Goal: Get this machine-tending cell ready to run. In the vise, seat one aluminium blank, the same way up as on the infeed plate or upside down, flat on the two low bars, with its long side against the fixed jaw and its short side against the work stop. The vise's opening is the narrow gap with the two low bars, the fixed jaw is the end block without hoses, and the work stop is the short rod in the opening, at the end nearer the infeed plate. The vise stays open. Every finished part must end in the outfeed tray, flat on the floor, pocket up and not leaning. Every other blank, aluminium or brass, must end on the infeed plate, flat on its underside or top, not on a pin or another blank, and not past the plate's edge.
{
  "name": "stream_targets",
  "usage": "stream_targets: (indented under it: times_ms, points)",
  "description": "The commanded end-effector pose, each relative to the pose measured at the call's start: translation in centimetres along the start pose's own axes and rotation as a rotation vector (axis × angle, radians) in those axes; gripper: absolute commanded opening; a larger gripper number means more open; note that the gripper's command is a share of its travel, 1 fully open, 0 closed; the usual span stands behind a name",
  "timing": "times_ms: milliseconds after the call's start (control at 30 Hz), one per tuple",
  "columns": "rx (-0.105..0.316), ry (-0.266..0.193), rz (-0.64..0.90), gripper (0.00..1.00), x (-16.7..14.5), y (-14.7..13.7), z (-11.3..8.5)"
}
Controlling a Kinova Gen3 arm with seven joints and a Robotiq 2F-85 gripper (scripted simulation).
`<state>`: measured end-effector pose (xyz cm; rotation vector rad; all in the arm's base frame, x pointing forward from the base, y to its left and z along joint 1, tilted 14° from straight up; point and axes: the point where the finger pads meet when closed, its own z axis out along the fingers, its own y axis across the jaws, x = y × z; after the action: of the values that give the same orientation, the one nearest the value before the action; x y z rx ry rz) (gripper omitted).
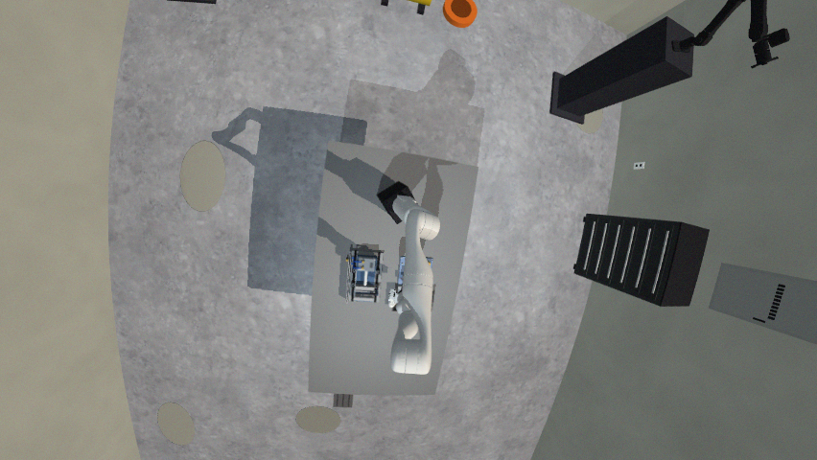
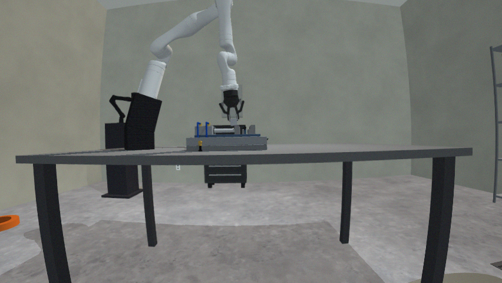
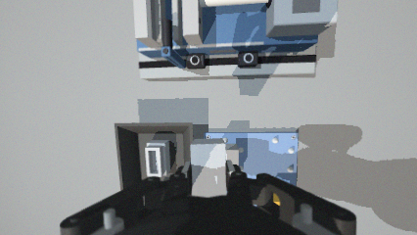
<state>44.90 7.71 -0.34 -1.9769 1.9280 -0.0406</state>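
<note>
Seen from the wrist, the dark outfeed tray (image 3: 128, 147) lies just left of the gripper (image 3: 209, 178), its open floor partly shaded. A finished part (image 3: 155, 162) with a pale frame around its pocket is seen inside it, close to the left finger (image 3: 179, 172). Between the fingers a grey aluminium blank (image 3: 208, 166) is clamped — the jaws are closed on its two sides at a middling width, and the block is carried clear of the table (image 3: 59, 98). Directly beyond and to the right of the held blank the blue infeed plate (image 3: 264, 152) is seen, with small pale pins (image 3: 275, 140) along its far and right edges; part of it is hidden behind the blank. A small patch of yellow (image 3: 276, 199) is glimpsed past the right finger, too little for it to be identified. Well ahead of the gripper, across a bare strip of table, the vise (image 3: 230, 44) is found, with two black round fittings (image 3: 195, 61) on its near rail.

In the exterior view the gripper (image 2: 231, 113) is held pointing down, just above the fixtures — two blue posts (image 2: 198, 128) are seen to its left.
</note>
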Motion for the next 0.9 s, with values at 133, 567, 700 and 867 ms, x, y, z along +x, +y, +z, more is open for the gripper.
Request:
stream_targets:
  times_ms: [133,567,700,867]
  points:
    - [0.015,0.002,0.015,0.0,4.9,-3.9,-0.1]
    - [-0.033,0.04,0.012,0.0,13.7,-6.0,-1.3]
    - [-0.055,0.061,0.014,0.0,16.5,-6.0,-1.8]
    - [-0.078,0.082,0.017,0.0,19.0,-5.8,-2.4]
